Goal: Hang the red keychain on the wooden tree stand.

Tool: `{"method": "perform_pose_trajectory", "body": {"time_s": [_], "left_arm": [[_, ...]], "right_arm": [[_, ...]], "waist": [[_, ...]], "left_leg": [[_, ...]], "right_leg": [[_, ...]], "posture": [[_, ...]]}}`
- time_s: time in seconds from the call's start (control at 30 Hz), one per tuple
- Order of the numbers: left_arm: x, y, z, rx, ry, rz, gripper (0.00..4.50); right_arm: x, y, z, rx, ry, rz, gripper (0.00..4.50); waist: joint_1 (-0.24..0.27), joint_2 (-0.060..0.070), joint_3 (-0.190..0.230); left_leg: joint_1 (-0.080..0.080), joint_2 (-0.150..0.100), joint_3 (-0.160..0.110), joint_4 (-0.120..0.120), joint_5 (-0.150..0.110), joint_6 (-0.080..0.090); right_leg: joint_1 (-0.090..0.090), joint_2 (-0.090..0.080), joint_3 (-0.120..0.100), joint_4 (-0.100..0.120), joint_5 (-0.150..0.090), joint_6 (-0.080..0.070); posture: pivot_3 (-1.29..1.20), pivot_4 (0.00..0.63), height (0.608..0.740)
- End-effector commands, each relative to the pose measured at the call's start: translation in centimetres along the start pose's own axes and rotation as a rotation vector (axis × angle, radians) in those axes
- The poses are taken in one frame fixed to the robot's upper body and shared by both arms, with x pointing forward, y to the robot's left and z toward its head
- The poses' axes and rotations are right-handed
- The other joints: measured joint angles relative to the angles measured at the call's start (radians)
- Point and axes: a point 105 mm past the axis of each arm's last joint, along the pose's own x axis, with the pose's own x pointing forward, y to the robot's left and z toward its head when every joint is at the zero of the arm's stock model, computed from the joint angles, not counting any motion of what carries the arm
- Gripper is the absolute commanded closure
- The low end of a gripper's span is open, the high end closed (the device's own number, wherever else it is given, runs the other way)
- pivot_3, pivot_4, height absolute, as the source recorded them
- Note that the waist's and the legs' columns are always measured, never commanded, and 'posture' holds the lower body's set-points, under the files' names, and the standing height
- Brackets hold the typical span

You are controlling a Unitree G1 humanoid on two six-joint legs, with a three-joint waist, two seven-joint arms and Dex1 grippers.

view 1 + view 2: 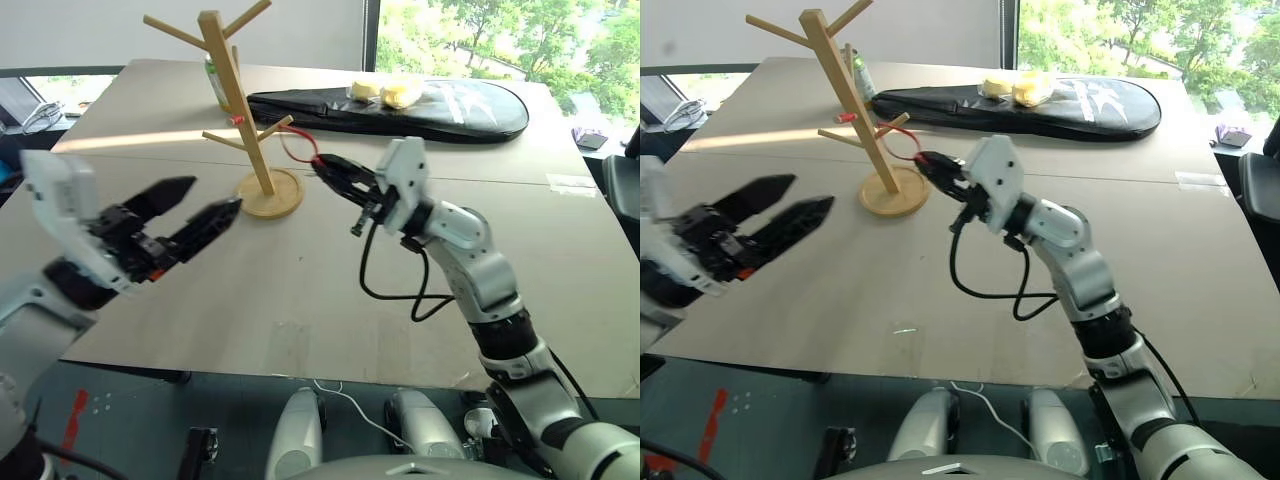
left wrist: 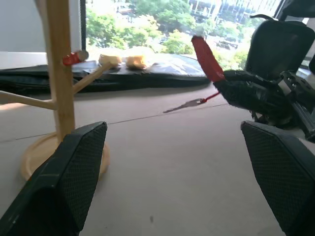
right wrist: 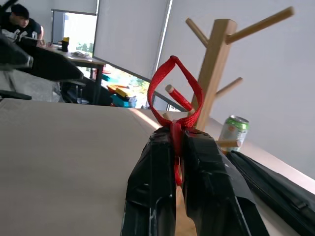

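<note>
Two black-fingered grippers are raised above the large tan table (image 1: 300, 290). The right gripper (image 1: 325, 166) is clenched on the thin red cord keychain (image 3: 173, 93), whose loop is held up just beside the light wooden tree stand (image 1: 232, 100) with its square post, angled peg branches and round disc base. In the right wrist view the loop is seen in front of a red-tipped peg (image 3: 178, 97); whether the cord is touching that peg cannot be told, since the two merely overlap there. A small metal piece (image 2: 181, 104) is seen hanging below the clenched fingers. The left gripper (image 1: 205, 204) is held with its fingers spread apart and nothing between them, near the stand's base on its left. Behind the stand, a green drink can (image 3: 233, 132) is stood upright, and a long black bag (image 1: 400, 112) is laid across the far side of the table.
</note>
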Motion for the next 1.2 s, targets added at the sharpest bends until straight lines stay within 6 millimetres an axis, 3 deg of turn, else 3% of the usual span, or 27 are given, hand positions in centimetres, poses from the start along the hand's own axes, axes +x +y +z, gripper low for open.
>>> {"method": "perform_pose_trajectory", "body": {"time_s": [0.03, 0.2, 0.57, 1.2], "left_arm": [[-1.6, 0.6, 2.1, 0.009, -0.098, 0.055, 0.0], [-2.8, 1.1, 2.2, -0.03, -0.123, 0.104, 0.0], [-3.6, 2.2, 2.2, -0.036, -0.126, 0.139, 0.0], [-3.2, 2.7, 2.5, -0.021, -0.136, 0.129, 0.0]], "right_arm": [[2.2, 0.4, 0.9, -0.064, -0.047, 0.025, 4.39], [4.7, 0.1, 1.0, -0.092, -0.056, -0.016, 4.39], [7.3, 1.0, 0.6, -0.186, -0.017, 0.006, 4.39], [9.6, -0.7, 0.3, -0.202, 0.035, -0.064, 4.39]], "waist": [[-0.001, 0.0, 0.0], [-0.002, 0.0, 0.0], [-0.005, 0.0, 0.0], [-0.003, 0.0, 0.0]], "left_leg": [[0.0, 0.0, 0.0, 0.0, 0.0, 0.0], [0.0, 0.0, 0.0, 0.0, 0.0, 0.0], [0.0, 0.0, 0.0, -0.001, 0.0, 0.0], [0.0, 0.0, 0.0, -0.001, 0.0, 0.0]], "right_leg": [[0.0, 0.0, 0.0, 0.0, 0.0, 0.0], [0.0, 0.0, -0.001, 0.0, 0.0, 0.0], [-0.001, 0.0, -0.001, 0.0, 0.0, 0.0], [-0.001, 0.0, -0.001, 0.0, 0.0, -0.001]], "posture": [[0.0, 0.15, 0.74], [0.0, 0.15, 0.74], [0.0, 0.15, 0.74], [0.0, 0.15, 0.74]]}}
